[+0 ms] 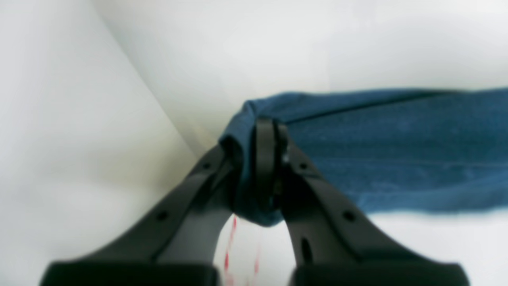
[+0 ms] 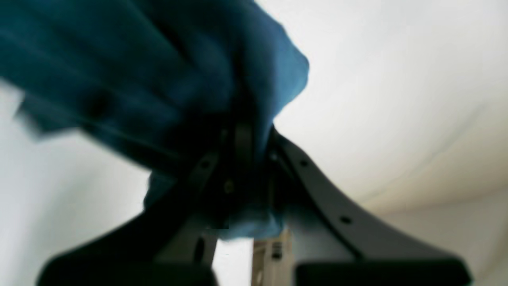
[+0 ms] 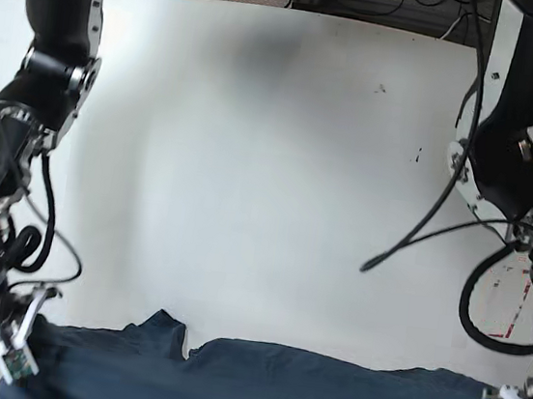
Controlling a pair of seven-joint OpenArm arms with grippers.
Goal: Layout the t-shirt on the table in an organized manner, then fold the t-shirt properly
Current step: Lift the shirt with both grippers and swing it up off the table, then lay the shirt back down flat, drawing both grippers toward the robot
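Navy fabric of the t-shirt (image 3: pixel 272 390) hangs stretched btwn both pincers at the near edge of the table (image 3: pixel 252 159), only its top strip in base view. Left gripper (image 1: pixel 266 159) pressed together on a bunched corner, cloth running off to its side as a taut band. Right gripper (image 2: pixel 246 159) likewise pinching a wad of shirt; view blurred. Progress, judged: early. Shirt lifted and spread by two corners, not yet laid flat on the table, so layout unfinished and no fold made. Left: lay down, smooth, fold.
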